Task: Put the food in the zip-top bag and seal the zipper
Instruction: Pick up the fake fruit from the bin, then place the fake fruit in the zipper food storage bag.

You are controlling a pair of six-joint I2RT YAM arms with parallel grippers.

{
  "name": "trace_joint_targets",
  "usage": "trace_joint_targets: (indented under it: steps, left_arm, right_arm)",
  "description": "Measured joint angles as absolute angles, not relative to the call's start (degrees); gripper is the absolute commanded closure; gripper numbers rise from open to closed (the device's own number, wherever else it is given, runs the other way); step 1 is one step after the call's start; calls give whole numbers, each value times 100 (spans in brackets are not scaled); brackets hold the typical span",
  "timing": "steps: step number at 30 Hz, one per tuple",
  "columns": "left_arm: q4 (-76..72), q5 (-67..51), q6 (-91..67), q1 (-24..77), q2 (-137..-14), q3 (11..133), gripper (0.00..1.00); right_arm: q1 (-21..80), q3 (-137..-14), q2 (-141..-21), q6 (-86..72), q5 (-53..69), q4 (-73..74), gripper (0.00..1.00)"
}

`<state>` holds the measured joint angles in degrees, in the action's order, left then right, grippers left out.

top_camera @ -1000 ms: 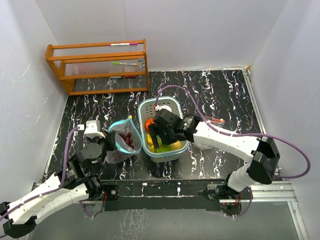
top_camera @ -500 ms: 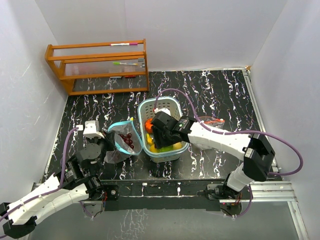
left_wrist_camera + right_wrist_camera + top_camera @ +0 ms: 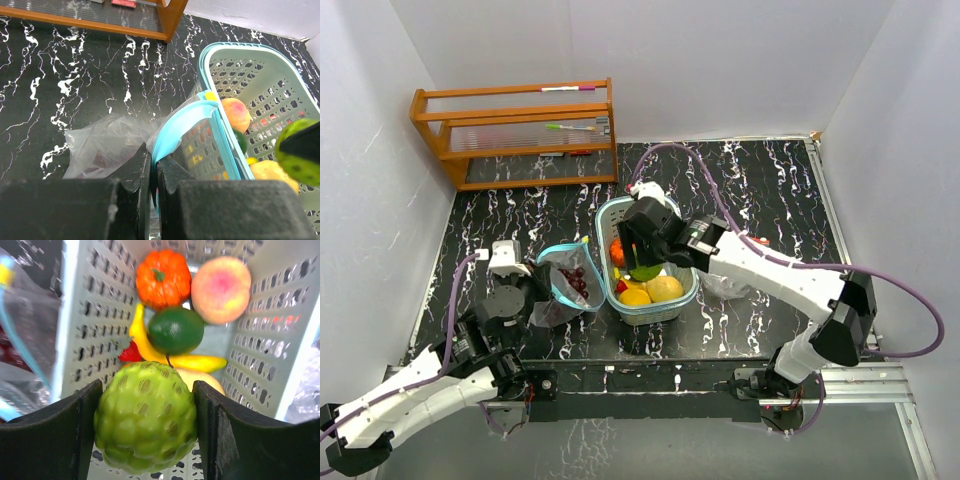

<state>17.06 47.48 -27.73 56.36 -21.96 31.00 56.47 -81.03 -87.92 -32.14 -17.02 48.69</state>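
The right pincer (image 3: 145, 407) has come up out of the basket (image 3: 85, 325) with a knobbly green fruit (image 3: 145, 427) clamped between its fingers. A second ago it was sunk low over the near end of the basket, covering the pile. Now it sits higher and further back, and in the top view a yellow fruit (image 3: 634, 296) and a paler one (image 3: 666, 288) lie uncovered below it.

The fruit fills the gap between both pads, and the wrist view shows it clear of the food underneath. That food is an orange pumpkin-like piece (image 3: 163, 279), a peach (image 3: 221, 288), a dark green round one (image 3: 176, 330), a banana (image 3: 150, 352) and a bit of red (image 3: 131, 353).

The left pincer (image 3: 153, 170) has not moved. It is clenched on the edge of the bag (image 3: 105, 145), holding the teal zipper rim (image 3: 185, 120) up and open just beside the basket's left wall. Something dark red (image 3: 578, 282) already lies inside the bag; it may be grapes, but the view is too small to be sure.

So the pick looks done and the carry comes next, leftward over the basket rim to the open mouth of the bag. Most of the food remains in the basket on the bench (image 3: 520, 210), and the zipper is unsealed, so the task is at an early stage.
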Motion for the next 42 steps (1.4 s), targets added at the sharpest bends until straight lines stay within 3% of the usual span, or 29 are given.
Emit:
trace_joint_targets:
  steps: [12, 21, 36, 42]
  left_arm:
    - [1542, 4731, -2770, 5636, -2506, 3100, 100]
    - [1490, 4689, -2770, 5638, -2641, 3103, 100]
    - [1723, 4571, -2875, 5638, -2307, 3183, 100]
    - [1881, 4521, -3050, 5636, -2165, 3183, 100]
  right_arm:
    - [5616, -8536, -8149, -2630, -408, 4005, 92]
    - [6149, -8571, -8593, -2563, 174, 3450, 92]
    - [6171, -8691, -9703, -2746, 180, 2779, 92]
    - [6178, -8707, -9848, -3020, -421, 2646, 90]
